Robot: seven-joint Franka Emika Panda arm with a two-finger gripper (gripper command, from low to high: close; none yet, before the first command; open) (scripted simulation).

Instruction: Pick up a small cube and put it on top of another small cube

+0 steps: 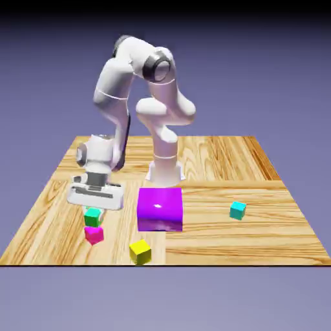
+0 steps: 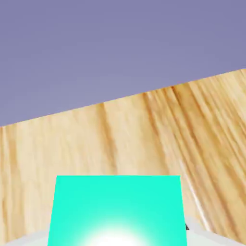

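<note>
In the exterior view, my gripper (image 1: pixel 94 211) hangs low at the left of the table, shut on the small green cube (image 1: pixel 93 216). Directly under it sits the small magenta-pink cube (image 1: pixel 94 234); the two look very close, but I cannot tell whether they touch. The hand view's bottom is filled by the green cube (image 2: pixel 117 211), and only slivers of the fingertips (image 2: pixel 196 231) show at its lower corners. The pink cube is hidden in the hand view.
A large glossy purple-magenta block (image 1: pixel 160 208) stands just right of the gripper. In front of it lies a small yellow cube (image 1: pixel 140 251), with a cyan-teal cube (image 1: pixel 238 209) further right. The table's front edge (image 1: pixel 161 264) runs close below the pink cube.
</note>
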